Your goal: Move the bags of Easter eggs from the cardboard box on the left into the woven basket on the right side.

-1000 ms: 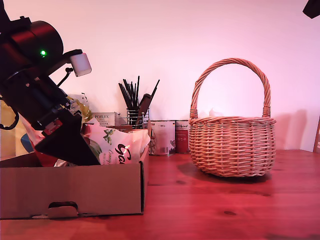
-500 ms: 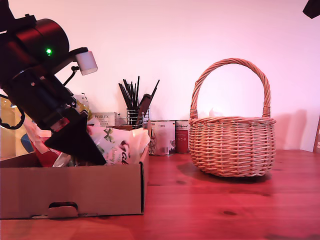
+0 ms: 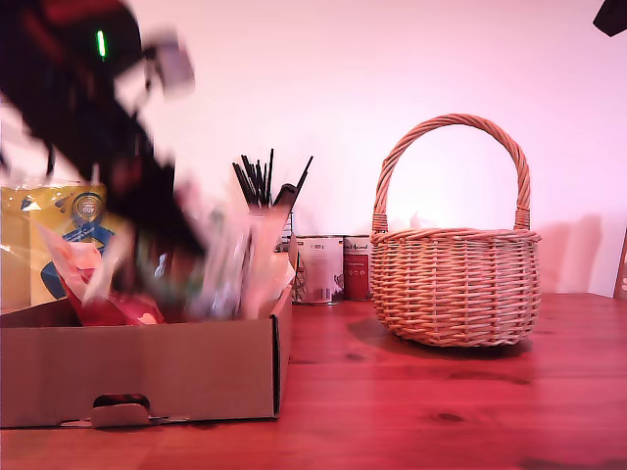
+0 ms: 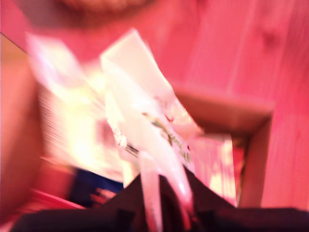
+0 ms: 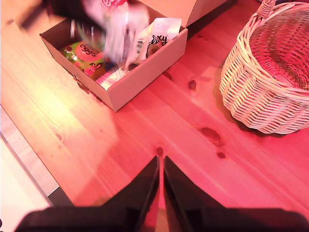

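Since a moment ago my first gripper (image 4: 164,212) has lifted, and the white bag (image 3: 230,269) with green leaves has come up with it, now a blurred streak above the cardboard box (image 3: 147,367). Its first wrist view shows the jaws closed on a fold in the bag's body, with its end edge sticking out free beyond them over the open box. The arm itself is smeared by motion at the exterior view's upper left, so I cannot tell exactly how far the bag clears the box rim.

A red-and-white bag (image 3: 93,294) lies in the box on the exterior view's left side, and the second wrist view shows a green bag (image 5: 87,58) printed with "eggs" on the box floor. Behind the box a yellow-and-blue pack (image 3: 54,240) stands upright.

The box sits on the wooden desk (image 3: 441,401) at the exterior view's left edge; the woven basket (image 3: 456,284) stands well apart from it toward the exterior view's right. Tins (image 3: 331,267) and a holder of dark brushes (image 3: 265,201) stand at the desk's back edge between them.

My second gripper (image 5: 160,166) hangs above bare desk, its jaws almost together with nothing between them.
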